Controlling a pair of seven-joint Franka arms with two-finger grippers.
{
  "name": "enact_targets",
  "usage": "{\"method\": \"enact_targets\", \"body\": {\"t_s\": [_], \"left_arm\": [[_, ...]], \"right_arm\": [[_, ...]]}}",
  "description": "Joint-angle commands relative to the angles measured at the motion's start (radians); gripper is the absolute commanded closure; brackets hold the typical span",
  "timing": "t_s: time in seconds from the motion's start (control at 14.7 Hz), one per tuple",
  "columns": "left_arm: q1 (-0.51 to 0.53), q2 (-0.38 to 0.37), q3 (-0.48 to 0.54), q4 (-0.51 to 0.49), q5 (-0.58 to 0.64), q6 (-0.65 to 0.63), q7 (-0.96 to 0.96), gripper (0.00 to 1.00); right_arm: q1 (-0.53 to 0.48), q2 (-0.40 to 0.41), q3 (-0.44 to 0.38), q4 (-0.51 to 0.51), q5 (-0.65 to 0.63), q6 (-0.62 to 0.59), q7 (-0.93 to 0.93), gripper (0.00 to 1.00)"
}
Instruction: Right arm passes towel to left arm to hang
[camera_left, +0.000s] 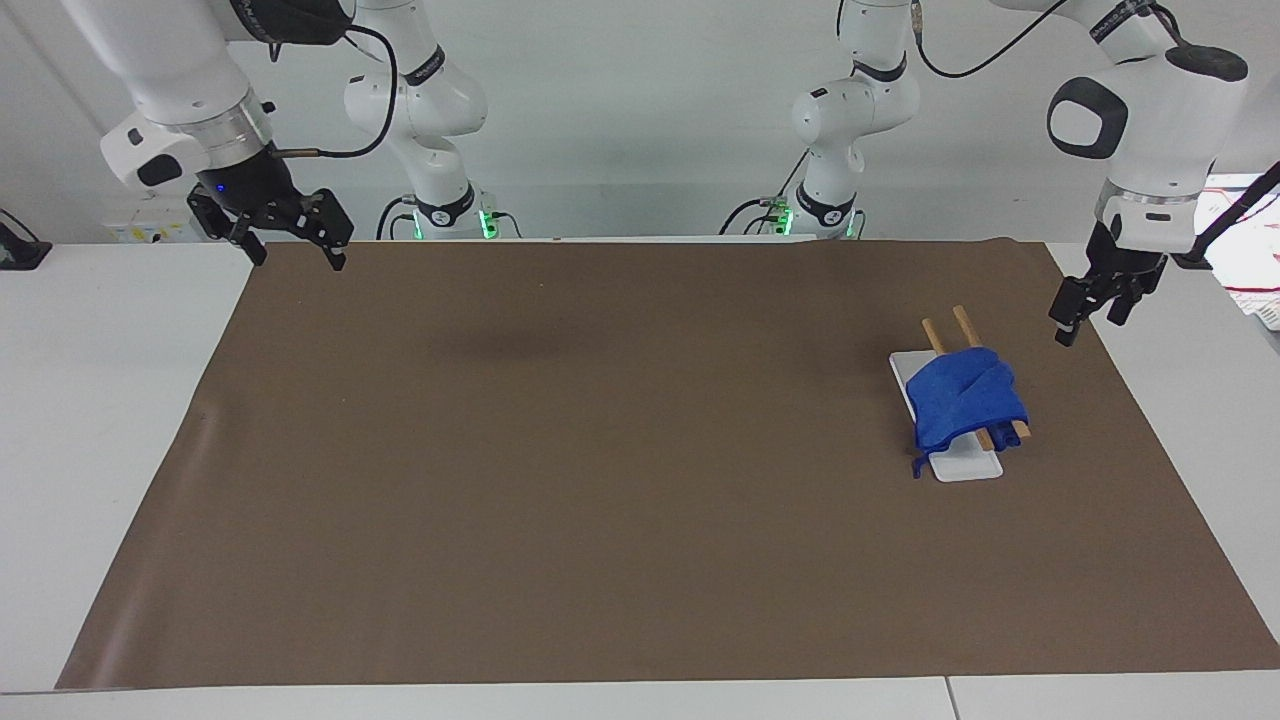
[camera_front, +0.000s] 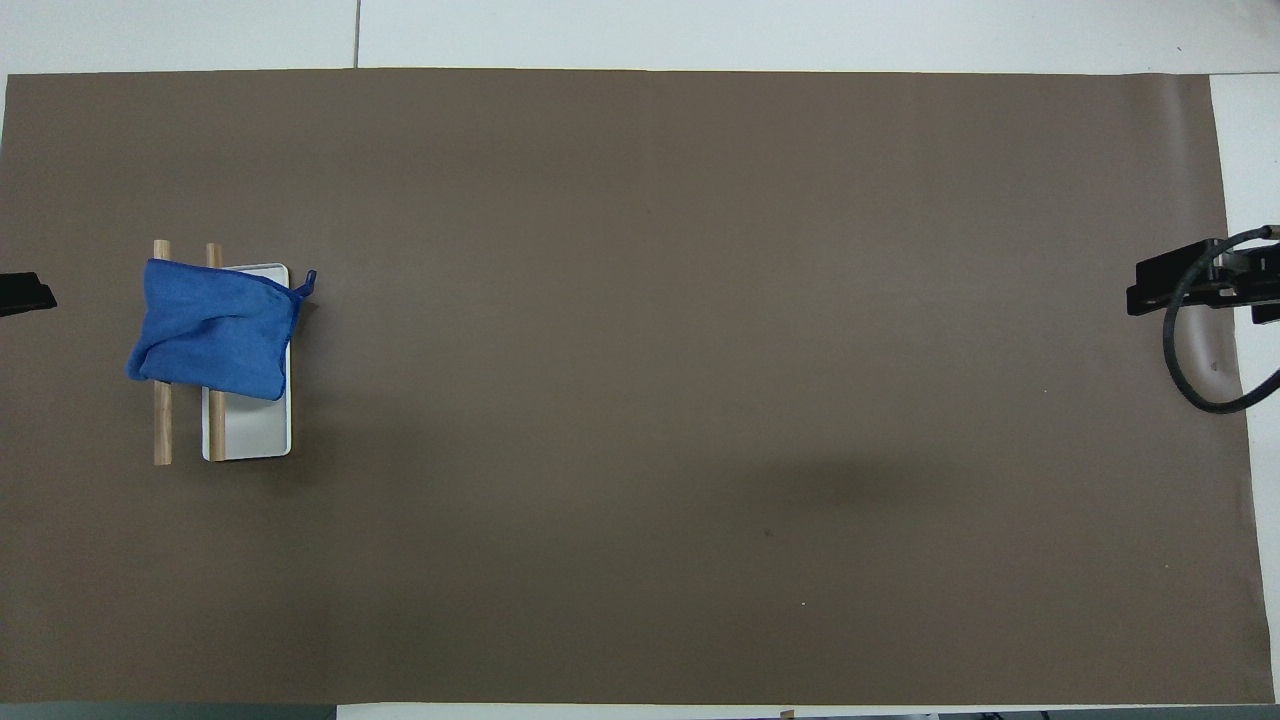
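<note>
The bright blue towel (camera_left: 962, 398) (camera_front: 213, 333) lies bunched over the two wooden rods (camera_left: 958, 325) (camera_front: 161, 432) of a small rack on a white base (camera_left: 968, 465) (camera_front: 252, 432), toward the left arm's end of the table. Its cord loop (camera_front: 309, 281) hangs off the edge of the base. My left gripper (camera_left: 1090, 318) hangs open and empty in the air beside the rack, apart from the towel. In the overhead view only its black tip (camera_front: 24, 293) shows. My right gripper (camera_left: 298, 257) waits open and empty over the brown mat's short edge at the right arm's end.
A brown mat (camera_left: 600, 480) (camera_front: 700, 400) covers most of the white table (camera_left: 100, 400). The right arm's black cable (camera_front: 1190, 370) loops by its wrist. Both arm bases (camera_left: 440, 215) stand along the table's edge.
</note>
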Motion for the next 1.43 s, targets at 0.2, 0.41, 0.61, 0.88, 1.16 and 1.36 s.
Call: {"method": "enact_targets", "body": {"t_s": [0.2,0.41,0.61,0.88,1.16,1.36], "left_arm": [[-0.146,0.05,-0.004,0.159,-0.03,-0.262,0.007,0.0],[-0.211,0.082,-0.004,0.239,-0.039,-0.378,0.007,0.0],[-0.251,0.12,-0.005,0.338,-0.053,-0.5,0.001,0.0],[-0.251,0.139,-0.002,0.383,-0.114,-0.558,-0.002,0.0],[-0.257,0.117,0.001,0.325,-0.103,-0.551,-0.016,0.0],[-0.257,0.1,0.001,0.297,-0.091,-0.557,-0.048,0.0]], "right_arm": [[-0.003,-0.011,0.002,-0.005,-0.012,-0.006,-0.024,0.0],[-0.008,-0.011,0.002,-0.005,-0.012,-0.007,-0.024,0.0],[-0.008,-0.011,0.002,-0.005,-0.012,-0.007,-0.024,0.0],[-0.009,-0.011,0.002,-0.005,-0.01,-0.006,-0.024,0.0],[-0.011,-0.011,0.002,-0.006,-0.006,-0.006,-0.023,0.0],[-0.014,-0.013,0.002,-0.006,-0.004,-0.006,-0.024,0.0]]}}
